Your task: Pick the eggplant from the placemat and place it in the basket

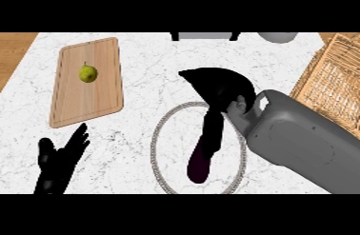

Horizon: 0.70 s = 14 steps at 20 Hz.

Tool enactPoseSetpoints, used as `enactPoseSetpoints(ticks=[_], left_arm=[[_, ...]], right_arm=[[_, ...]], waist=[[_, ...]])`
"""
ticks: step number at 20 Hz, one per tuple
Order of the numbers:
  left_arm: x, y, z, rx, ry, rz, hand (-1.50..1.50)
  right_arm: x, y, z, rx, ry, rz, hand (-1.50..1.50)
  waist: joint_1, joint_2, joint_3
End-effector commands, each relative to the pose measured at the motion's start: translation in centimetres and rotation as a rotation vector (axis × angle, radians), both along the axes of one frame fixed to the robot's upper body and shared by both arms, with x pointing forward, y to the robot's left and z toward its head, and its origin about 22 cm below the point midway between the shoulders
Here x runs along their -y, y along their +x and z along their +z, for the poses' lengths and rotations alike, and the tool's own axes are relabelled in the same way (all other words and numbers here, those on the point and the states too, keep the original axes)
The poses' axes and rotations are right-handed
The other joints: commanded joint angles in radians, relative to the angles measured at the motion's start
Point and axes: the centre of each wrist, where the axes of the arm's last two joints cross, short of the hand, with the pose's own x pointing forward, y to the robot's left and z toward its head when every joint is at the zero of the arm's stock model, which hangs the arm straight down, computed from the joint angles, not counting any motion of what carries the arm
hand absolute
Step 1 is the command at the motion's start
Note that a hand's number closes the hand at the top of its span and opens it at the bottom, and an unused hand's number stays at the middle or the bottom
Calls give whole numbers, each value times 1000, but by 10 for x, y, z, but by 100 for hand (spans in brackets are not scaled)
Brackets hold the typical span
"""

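A dark purple eggplant (200, 162) lies lengthwise over the round white placemat (156, 148) with a grey rim, at the middle of the counter. My right hand (219, 86) comes in from the right and curls over the eggplant's far end, hiding that end. Whether the eggplant rests on the mat or is just off it, I cannot tell. The wicker basket (336, 82) stands at the right edge, beyond my right forearm. My left hand (60, 162) rests open at the lower left, fingers up, away from the mat.
A wooden cutting board (88, 96) with a green pear (87, 73) on it lies at the left. A dark-legged grey object (204, 36) and a pale round vessel (277, 37) sit at the counter's far edge. Wooden floor shows past the left corner.
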Motion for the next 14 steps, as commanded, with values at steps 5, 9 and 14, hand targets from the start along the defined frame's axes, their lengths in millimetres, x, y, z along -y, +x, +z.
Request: enactPoseSetpoints(ticks=[5,9,14], left_arm=[[0,-11,-10,-93,5,7,0],[10,0,-15,-89,-3,21,0],[-15,-17,-14,-72,5,10,0]], right_arm=[[-14,-25,-39,-49,-106,-79,-150],[-7,-29,-67,-45,-109,-92,-150],[2,-32,-83,-54,-105,-73,-150]], waist=[[3,3,-6],[0,6,-6],[5,6,-6]])
